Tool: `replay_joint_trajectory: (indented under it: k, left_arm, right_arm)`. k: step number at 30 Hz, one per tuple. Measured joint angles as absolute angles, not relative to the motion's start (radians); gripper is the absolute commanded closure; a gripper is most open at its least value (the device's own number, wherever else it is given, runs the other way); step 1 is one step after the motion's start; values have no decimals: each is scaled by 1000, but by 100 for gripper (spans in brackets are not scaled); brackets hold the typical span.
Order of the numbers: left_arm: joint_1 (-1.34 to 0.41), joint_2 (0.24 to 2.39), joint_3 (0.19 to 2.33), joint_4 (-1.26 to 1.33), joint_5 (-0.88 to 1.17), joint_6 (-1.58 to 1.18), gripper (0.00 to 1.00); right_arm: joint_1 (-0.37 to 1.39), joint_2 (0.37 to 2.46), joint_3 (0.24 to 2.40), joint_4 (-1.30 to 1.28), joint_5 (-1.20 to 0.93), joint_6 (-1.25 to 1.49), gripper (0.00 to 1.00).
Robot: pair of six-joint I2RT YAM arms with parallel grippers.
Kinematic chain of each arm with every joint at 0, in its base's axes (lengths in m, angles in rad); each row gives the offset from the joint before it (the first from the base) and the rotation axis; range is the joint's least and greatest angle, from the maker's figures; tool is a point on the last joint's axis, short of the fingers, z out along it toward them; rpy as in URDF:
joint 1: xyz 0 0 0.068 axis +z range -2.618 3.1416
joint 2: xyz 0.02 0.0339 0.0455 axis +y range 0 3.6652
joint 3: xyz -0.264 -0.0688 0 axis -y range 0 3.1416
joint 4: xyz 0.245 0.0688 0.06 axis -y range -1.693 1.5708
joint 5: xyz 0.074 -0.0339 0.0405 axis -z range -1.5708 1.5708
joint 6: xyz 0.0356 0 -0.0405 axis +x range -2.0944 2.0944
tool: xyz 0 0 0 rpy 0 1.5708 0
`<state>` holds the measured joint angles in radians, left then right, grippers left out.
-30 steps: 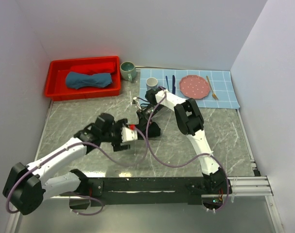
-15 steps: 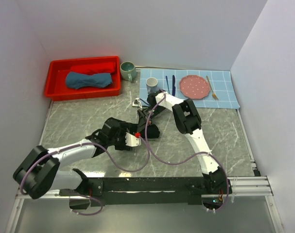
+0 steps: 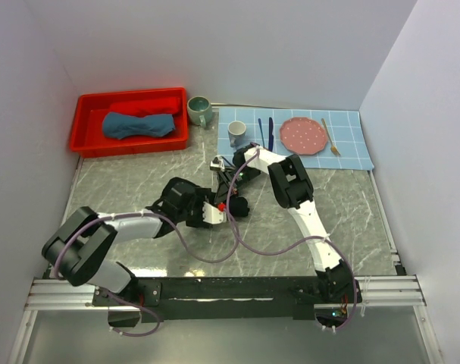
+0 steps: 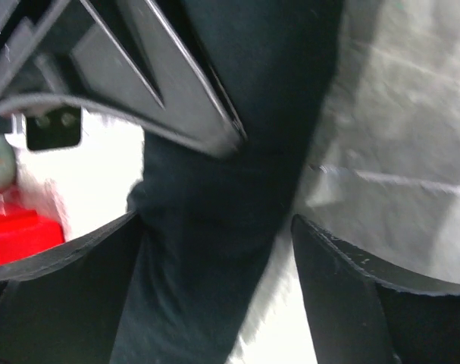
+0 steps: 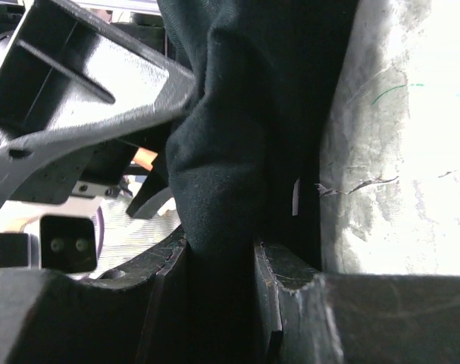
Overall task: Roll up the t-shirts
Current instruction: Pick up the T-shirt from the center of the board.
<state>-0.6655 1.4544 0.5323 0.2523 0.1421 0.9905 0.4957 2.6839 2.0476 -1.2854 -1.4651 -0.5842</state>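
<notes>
The black t-shirt (image 3: 239, 203) lies bunched in a small dark bundle at mid-table. My right gripper (image 3: 228, 177) reaches down onto its far end. In the right wrist view the gripper (image 5: 218, 254) is shut on a fold of the black cloth (image 5: 230, 114). My left gripper (image 3: 220, 206) is at the bundle's near left side. In the left wrist view it (image 4: 218, 235) is open, with the black cloth (image 4: 214, 212) between its spread fingers (image 4: 343, 280). The teal-blue t-shirt (image 3: 139, 125) lies in the red bin (image 3: 89, 142) at the back left. No print shows.
A green mug (image 3: 198, 110) stands beside the bin. The light-blue checked placemat (image 3: 351, 144) at the back right carries a white cup (image 3: 237, 133), a pink plate (image 3: 303, 135) and cutlery. White walls close in the left, back and right sides.
My left arm has swung right and forward across the table, bringing its open gripper up to the black bundle. My right gripper has stayed on the cloth, shifting only slightly.
</notes>
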Motion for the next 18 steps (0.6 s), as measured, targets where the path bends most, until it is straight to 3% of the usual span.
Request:
replay_joint_trajectory:
  k: [3,5,8,10,15,16,18]
  left_arm:
    - [-669,1506,561,287,144,999,28]
    - [-672,1538,586,287,145,1005,43]
    - [-672,1568,610,263,153,1009,59]
    - [-673,1581,625,240,160,1009,64]
    - [-671,1585,651,189,170,1008,77]
    - [-668,1585,664,168,175,1007,79]
    - [-656,1589,701,110,202,998,87]
  right_arm:
    - [496,2684,2049,-1285,-1467,-584,73]
    - [496,2684,2049,-1284,-1469,-584,72]
    - [488,2684,2048,-1282,-1472,-581,68]
    - [485,2684,2048,-1280,-1475,-580,62]
    - [481,2683,2048,-1283,-1499,-554,30]
    - [479,2679,2046,-1287,-1509,-545,1]
    - [456,2654,2014,-1320,-1569,-510,0]
